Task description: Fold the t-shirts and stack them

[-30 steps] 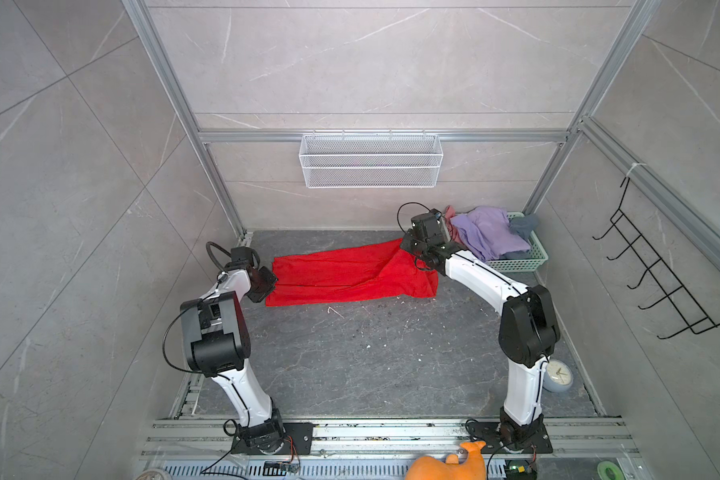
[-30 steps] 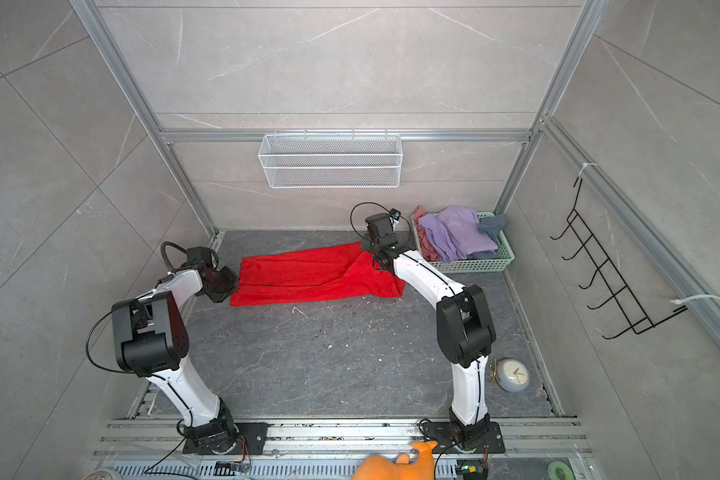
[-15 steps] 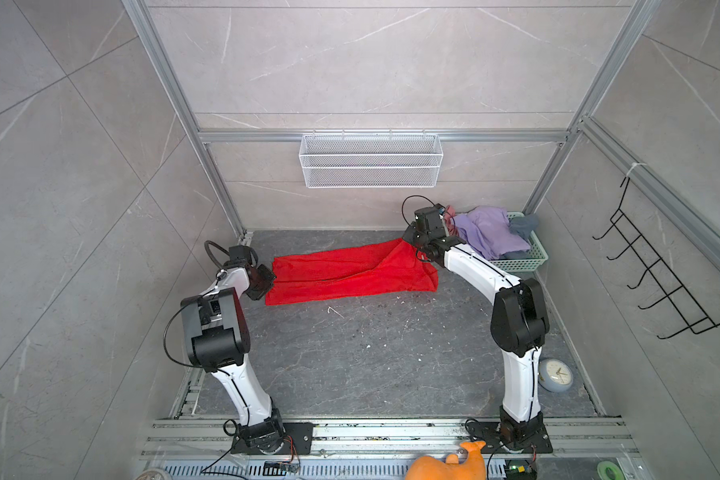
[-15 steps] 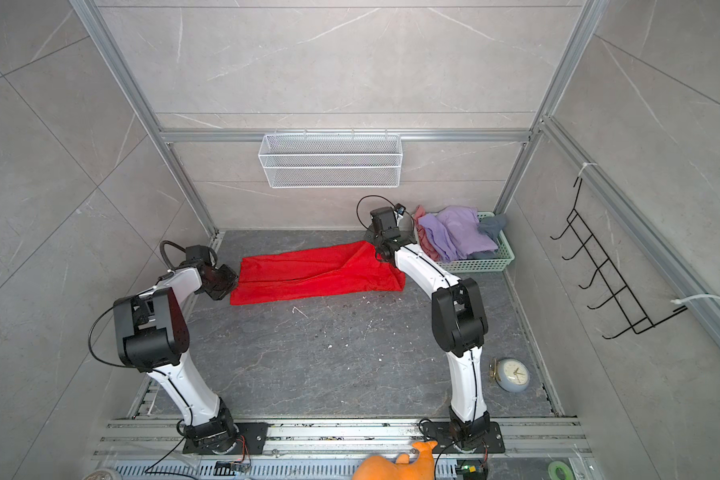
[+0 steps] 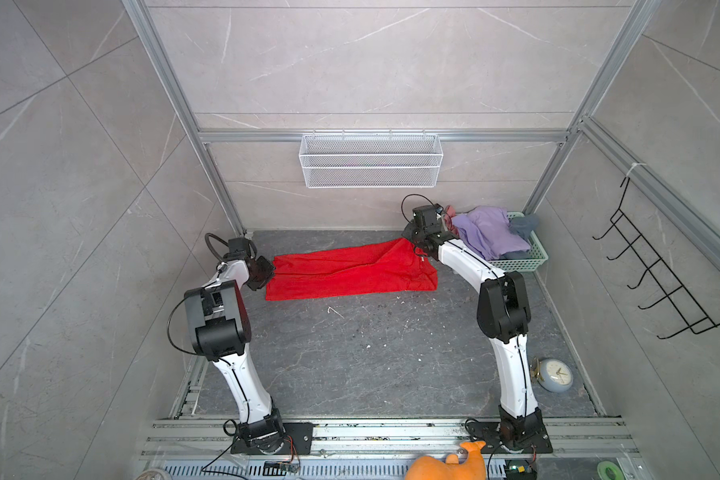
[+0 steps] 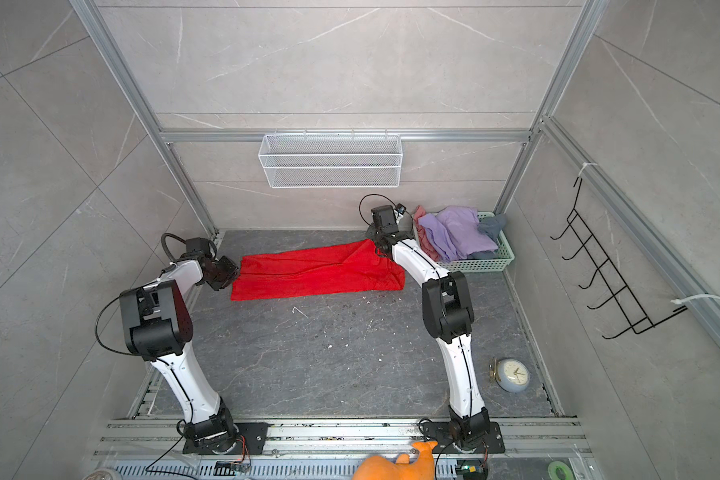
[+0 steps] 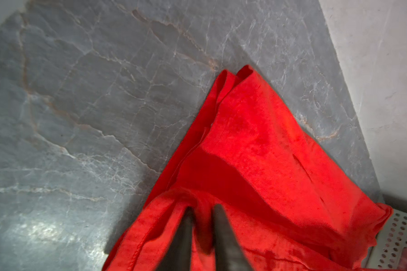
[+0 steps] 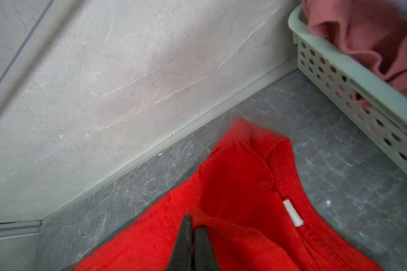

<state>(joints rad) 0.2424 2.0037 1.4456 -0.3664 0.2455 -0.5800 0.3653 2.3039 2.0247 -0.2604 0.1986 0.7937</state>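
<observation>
Two pincers meet one red t-shirt (image 5: pixel 350 274) in both top views. The shirt lies as a long band on the grey floor (image 5: pixel 371 353) between them. The left pincer (image 5: pixel 267 270) is at one narrow end, touching the cloth's edge. The right pincer (image 5: pixel 412 245) is at the far corner of the other end, where the cloth rises to a peak at its tips. Just beyond the right pincer stands a green basket (image 5: pixel 516 264) holding a lavender t-shirt (image 5: pixel 487 232) and a dark grey t-shirt (image 5: pixel 524 224). The second top picture shows the same layout: red t-shirt (image 6: pixel 316 274), left pincer (image 6: pixel 231 272), right pincer (image 6: pixel 377 245), basket (image 6: pixel 474 264), and a dusty pink t-shirt (image 6: pixel 422 237) on the side of the basket nearest that pincer. In the left wrist view the left pincer (image 7: pixel 203 208) is released. Its dark fingers (image 7: pixel 183 234) stand apart with a sag of red t-shirt (image 7: pixel 256 140) in the gap, and the cloth stretches away ahead of the tips. In the right wrist view the right pincer (image 8: pixel 193 221) is clenched on the red t-shirt (image 8: pixel 244 176), with a fold lapping over its tips. The collar with its white tag (image 8: pixel 291 212) lies just beside it. The basket (image 8: pixel 362 77) and the pink t-shirt (image 8: pixel 362 35) are near, apart from the red cloth.
</observation>
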